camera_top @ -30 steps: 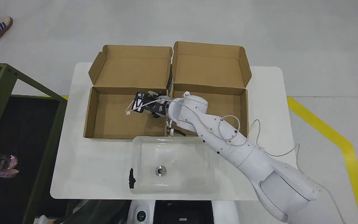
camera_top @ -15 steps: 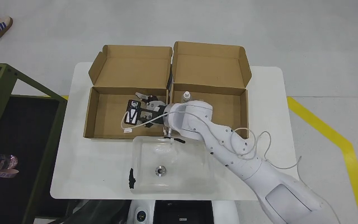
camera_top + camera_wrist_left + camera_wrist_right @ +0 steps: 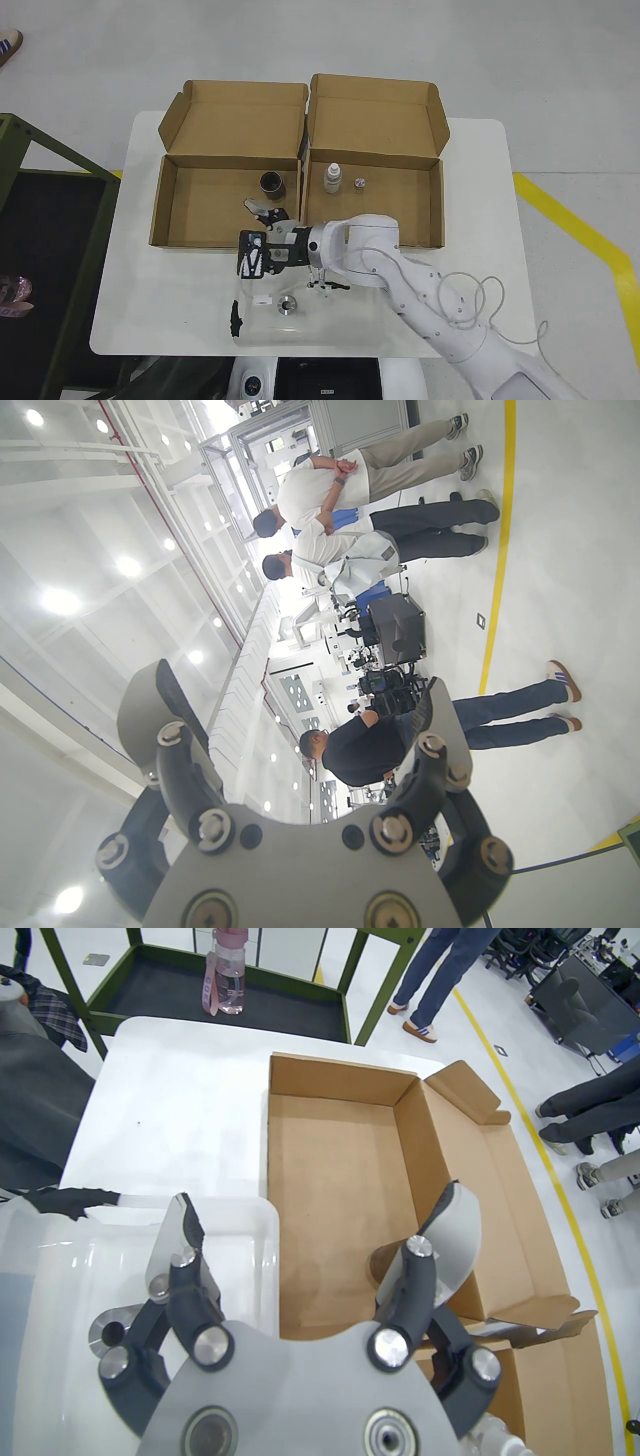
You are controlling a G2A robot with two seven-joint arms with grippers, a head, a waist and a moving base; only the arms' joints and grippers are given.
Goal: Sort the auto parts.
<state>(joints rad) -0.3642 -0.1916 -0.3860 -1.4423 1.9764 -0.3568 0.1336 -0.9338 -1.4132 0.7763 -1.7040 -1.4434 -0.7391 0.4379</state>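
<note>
- The right gripper sits at the centre of the top view, at the end of the white arm that comes in from the lower right. Its fingers are spread wide with nothing between them.
- In the right wrist view one finger hangs over the clear tray. The other is over the left box.
- The left gripper points up into the room, its fingers apart and holding nothing.
- The clear tray lies at lower centre of the top view, just below the two open cardboard boxes. A metal disc lies on its floor.
- The left box holds a dark round cup near its upper right corner.
- The right box holds a small white bottle standing upright. A tiny piece lies just beside it, at the box's upper left.
- Both boxes and the tray rest on the white table.
</note>
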